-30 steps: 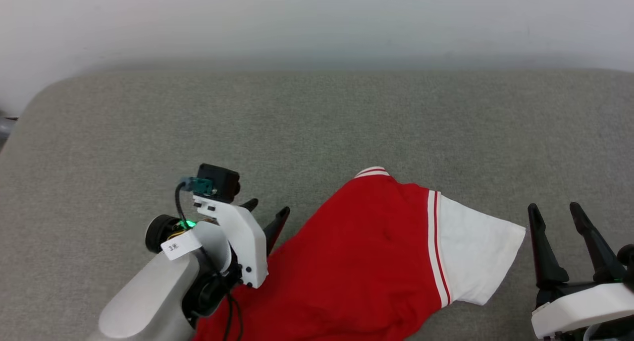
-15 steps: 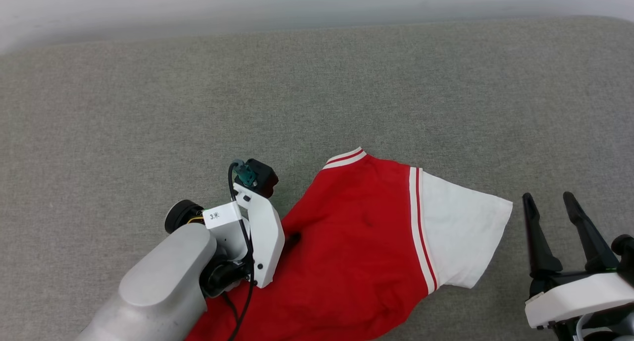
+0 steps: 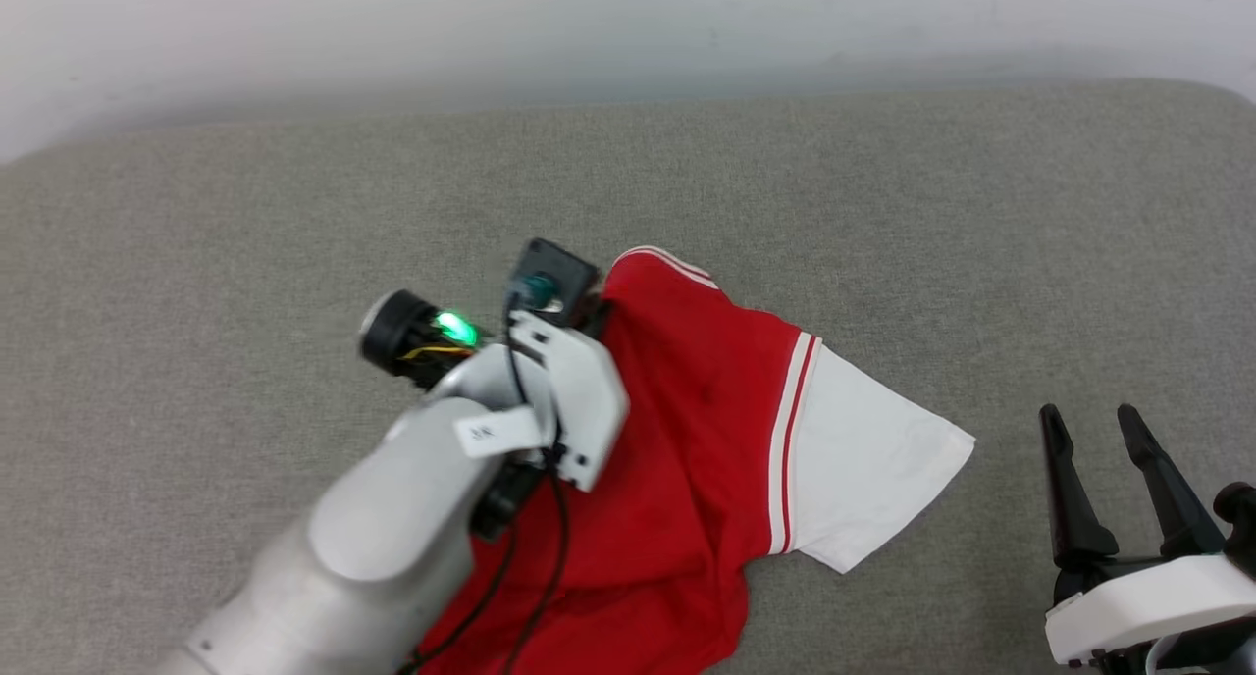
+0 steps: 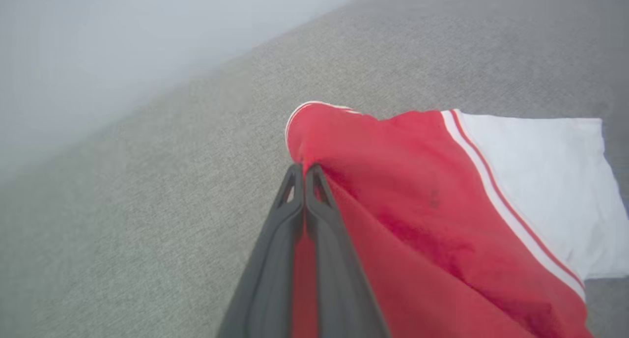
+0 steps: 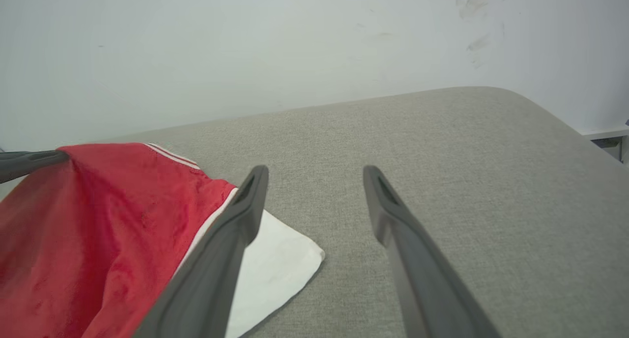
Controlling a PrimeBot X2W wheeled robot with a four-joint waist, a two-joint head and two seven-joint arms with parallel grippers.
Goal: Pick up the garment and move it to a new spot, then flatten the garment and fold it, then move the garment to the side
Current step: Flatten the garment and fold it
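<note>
The left claw (image 4: 304,170) pinched the red jersey (image 3: 706,400) at its striped trim (image 3: 667,261); fabric ran toward six o'clock, white sleeve (image 3: 863,459) at three o'clock, nearer the spread right claw (image 3: 1087,415).

Grey fabric surface (image 3: 883,224) meets a plain white wall (image 3: 628,18).

Bright even light, soft shadows, blurred edges

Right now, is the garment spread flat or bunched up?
Bunched: the garment rises in folds toward the left gripper, whose fingers are shut on it.
</note>
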